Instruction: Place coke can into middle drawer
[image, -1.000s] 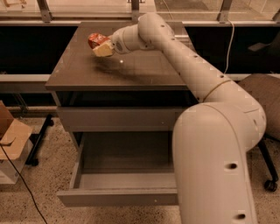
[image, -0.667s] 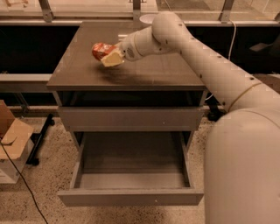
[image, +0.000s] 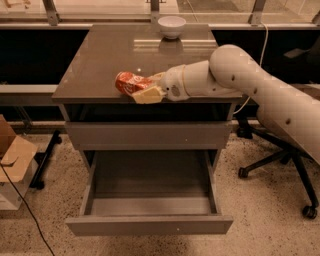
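The red coke can (image: 128, 82) lies sideways in my gripper (image: 142, 89), held just above the front edge of the cabinet top (image: 100, 55). The gripper's pale fingers (image: 148, 94) are shut on the can, and my white arm reaches in from the right. The middle drawer (image: 150, 202) stands pulled out below, with its grey floor showing and nothing in it. The can is above and a little behind the open drawer, left of its centre line.
A white bowl (image: 171, 26) stands at the back of the cabinet top. A closed flat drawer front (image: 148, 135) sits above the open one. An office chair base (image: 280, 165) is on the right, a cardboard box (image: 12, 155) and a cable on the left floor.
My gripper has carried the can from the back left of the cabinet top forward to its front edge. The arm has swung lower and out to the right, uncovering the bowl.
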